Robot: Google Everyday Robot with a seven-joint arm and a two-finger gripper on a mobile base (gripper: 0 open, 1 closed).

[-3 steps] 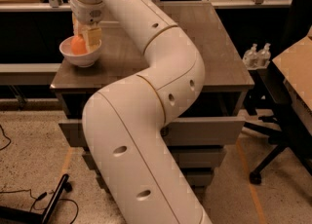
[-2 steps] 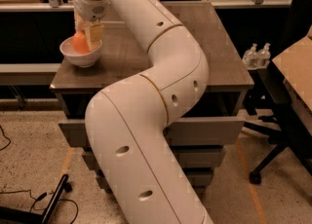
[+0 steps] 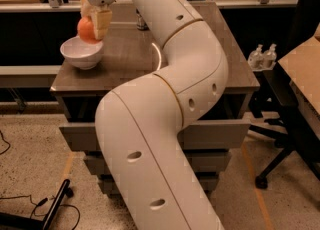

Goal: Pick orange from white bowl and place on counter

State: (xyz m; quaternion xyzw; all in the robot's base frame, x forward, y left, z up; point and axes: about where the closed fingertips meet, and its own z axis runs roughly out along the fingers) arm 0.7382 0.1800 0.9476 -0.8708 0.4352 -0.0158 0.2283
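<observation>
- Gripper (image 3: 94, 24): fingers closed around the orange (image 3: 85, 30), gripping it firmly.
- Orange: lifted clear of the white bowl (image 3: 82, 60), hanging just above its mouth.
- White bowl: empty, on the counter (image 3: 130, 59), near its left edge.
- Done: pick. Outstanding, in my judgement: move sideways, set down on bare counter, release.

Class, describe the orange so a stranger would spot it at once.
Find the grey-brown counter on the drawer cabinet. At its left edge sits a white bowl; right above it the gripper holds the orange. It is the only round, bright orange thing there.
</observation>
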